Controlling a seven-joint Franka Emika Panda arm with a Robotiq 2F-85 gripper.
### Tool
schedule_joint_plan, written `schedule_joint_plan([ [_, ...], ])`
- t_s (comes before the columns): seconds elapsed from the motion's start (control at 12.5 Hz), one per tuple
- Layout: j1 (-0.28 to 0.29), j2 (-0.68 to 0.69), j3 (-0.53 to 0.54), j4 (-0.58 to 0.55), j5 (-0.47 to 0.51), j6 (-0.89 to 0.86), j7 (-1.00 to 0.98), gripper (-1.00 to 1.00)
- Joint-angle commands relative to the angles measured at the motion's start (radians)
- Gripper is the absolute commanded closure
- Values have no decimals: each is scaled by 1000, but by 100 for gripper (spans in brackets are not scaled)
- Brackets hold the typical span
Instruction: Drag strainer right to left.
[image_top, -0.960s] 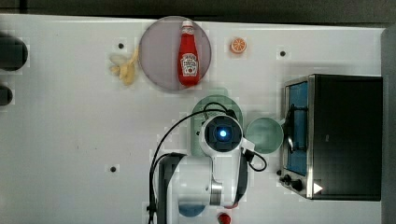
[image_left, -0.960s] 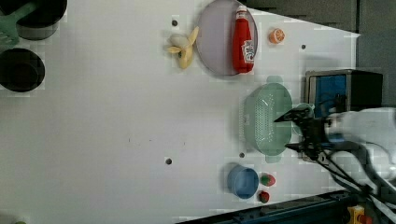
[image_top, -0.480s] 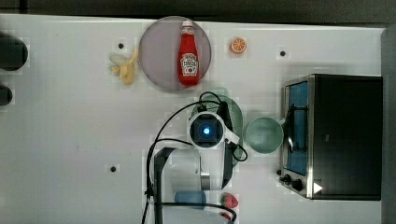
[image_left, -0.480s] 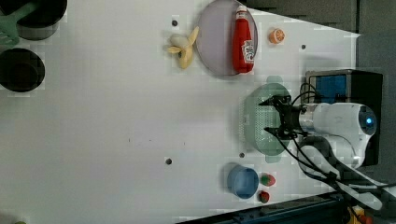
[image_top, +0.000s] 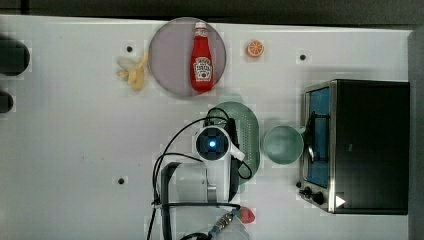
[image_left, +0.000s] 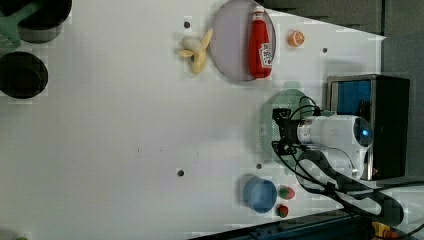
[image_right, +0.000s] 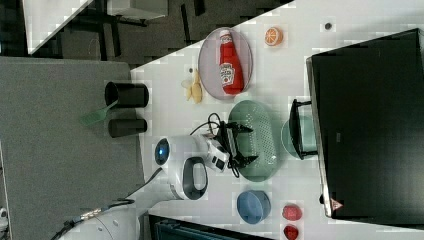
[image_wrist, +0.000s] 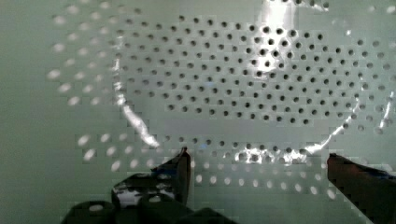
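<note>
- Gripper (image_right: 239, 145) spread wide, nothing clamped; both dark fingertips (image_wrist: 183, 163) seen in the wrist view low over the perforated bottom, contact with the plastic not determinable.
- Fingers in the right view pointing into the bowl of the strainer (image_right: 260, 140), one toward each long end.
- Wrist held directly above the strainer's side at the top view's left, lit blue ring facing up; black cable looped around the housing.
- White arm (image_top: 192, 182) reaching in from the top view's bottom edge.
- Strainer (image_top: 247, 132) pale green, oval, flat on the white table (image_top: 70, 150), partly covered by the wrist in the top view.
- Pale green cup (image_top: 283, 145) just beside the strainer at the top view's right, between strainer and black toaster oven (image_top: 370, 145).
- Greyish-lilac plate (image_top: 172, 55) near the strainer, toward the top view's top; red ketchup bottle (image_top: 201, 62) lying on it.
- Banana (image_top: 135, 75) just beside the plate at the top view's left; orange slice (image_top: 254, 48) at the top view's right of the plate.
- Blue cup (image_left: 260, 194) and two small red fruits (image_left: 286, 192) near the table edge at the left view's bottom.
- Two black containers (image_right: 126, 95) at the right view's left edge of the table, well apart from the strainer.
</note>
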Motion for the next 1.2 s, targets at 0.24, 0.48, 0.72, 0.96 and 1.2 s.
schedule_joint_plan([
  [0.24, 5, -33, 56, 27, 8, -1, 186, -100],
  [0.48, 21, -33, 95, 31, 8, -1, 208, -100],
  [0.72, 42, -29, 130, 31, 25, -2, 269, -100],
  [0.96, 77, -19, 167, 44, 32, -3, 335, -100],
  [1.2, 121, -4, 190, 66, 34, -6, 427, -100],
])
